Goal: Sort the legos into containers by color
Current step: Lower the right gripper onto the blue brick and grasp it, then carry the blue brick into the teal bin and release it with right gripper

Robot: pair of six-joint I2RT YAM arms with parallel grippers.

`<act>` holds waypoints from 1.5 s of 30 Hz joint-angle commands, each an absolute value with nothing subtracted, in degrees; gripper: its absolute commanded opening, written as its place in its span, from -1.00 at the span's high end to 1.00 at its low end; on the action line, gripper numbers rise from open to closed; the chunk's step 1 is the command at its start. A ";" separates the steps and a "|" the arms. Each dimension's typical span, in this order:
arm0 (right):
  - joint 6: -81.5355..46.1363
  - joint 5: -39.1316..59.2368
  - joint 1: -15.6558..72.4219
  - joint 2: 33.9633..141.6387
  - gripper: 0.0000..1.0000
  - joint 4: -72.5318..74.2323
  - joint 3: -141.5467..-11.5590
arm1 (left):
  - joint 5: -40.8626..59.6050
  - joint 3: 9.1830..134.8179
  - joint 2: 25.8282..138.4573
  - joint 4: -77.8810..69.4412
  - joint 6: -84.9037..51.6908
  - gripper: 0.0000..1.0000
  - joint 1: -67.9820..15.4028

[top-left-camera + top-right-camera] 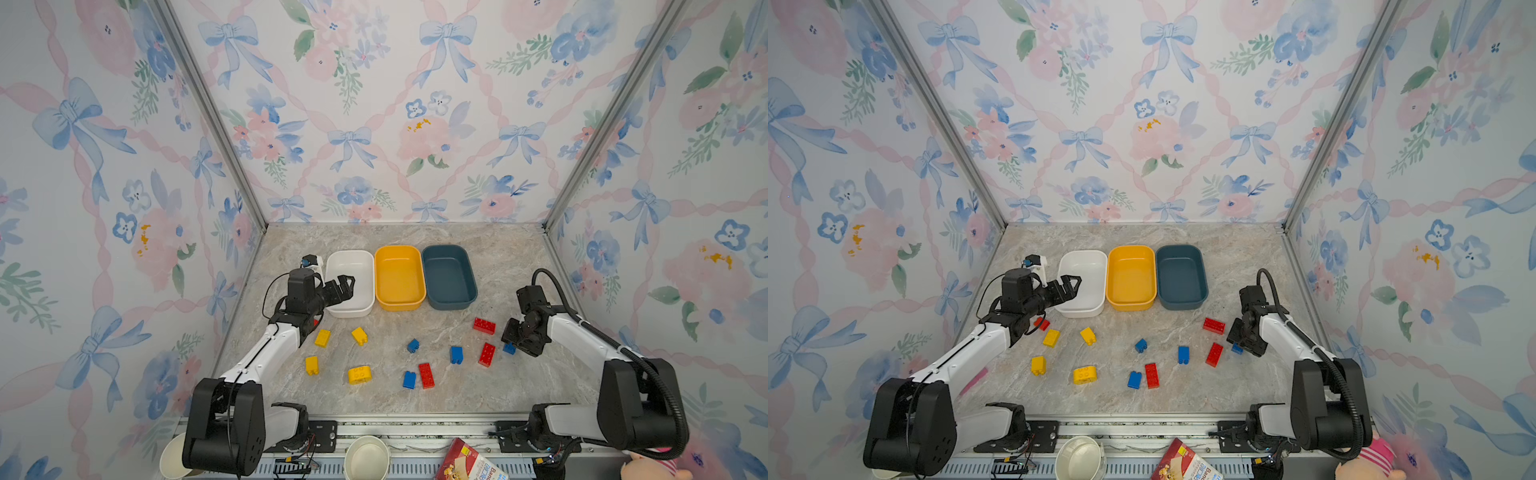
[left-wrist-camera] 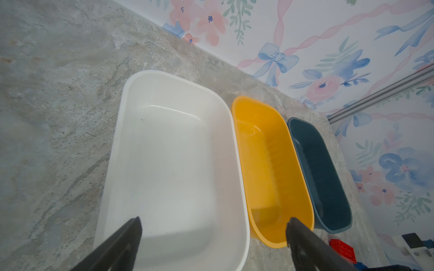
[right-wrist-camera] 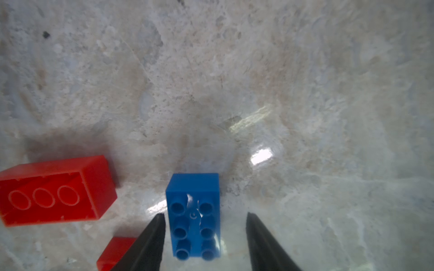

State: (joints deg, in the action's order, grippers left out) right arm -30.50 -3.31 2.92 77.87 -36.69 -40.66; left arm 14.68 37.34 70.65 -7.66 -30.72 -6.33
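**Blue brick** (image 3: pixel 193 217). It lies on the surface (image 1: pixel 395 328), on the near side of the teal container (image 1: pixel 448 247) and off toward the right arm's edge. It is in no container yet. In the right wrist view its studded face is turned up to the camera. Its long axis runs the way the fingers point, so its long sides face the jaws.

**Right gripper** (image 3: pixel 204 214). The jaws are partly open and straddle the brick's near half. One finger sits right at a long side, and I cannot tell whether it touches. The other stands clear, with bare surface showing in the gap. Nothing is gripped or lifted. By my judgement a squeeze would fall across the narrow width. Because the brick sits off-centre, it would probably slide sideways before the grip seats.

**Left gripper** (image 2: pixel 214 218). The jaws are wide and hold nothing. It hovers over the white container (image 2: pixel 120 122), the one in the row farthest from the teal container and well apart from the blue brick. The right arm is plainly the nearer.

**Red brick** (image 3: pixel 56 190). It lies near the blue brick, on the close finger's side, with its hollow underside showing.

**Containers.** All three are empty. The yellow-orange container (image 1: pixel 399 248) stands directly beside the teal container.
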 commanded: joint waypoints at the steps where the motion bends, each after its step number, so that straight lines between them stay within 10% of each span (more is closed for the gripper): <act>1: -30.41 -3.36 2.37 79.72 -0.08 -34.83 -40.17 | 15.64 36.74 69.49 -8.17 -31.14 -0.96 -5.89; 28: -29.93 -5.77 12.54 70.31 0.43 -40.73 -51.92 | 16.57 34.87 66.65 -8.17 -32.07 -0.96 -5.84; 45: -20.33 -6.62 24.55 104.47 0.41 -38.80 -84.55 | 13.29 32.53 61.75 -2.29 -31.90 -0.96 -5.89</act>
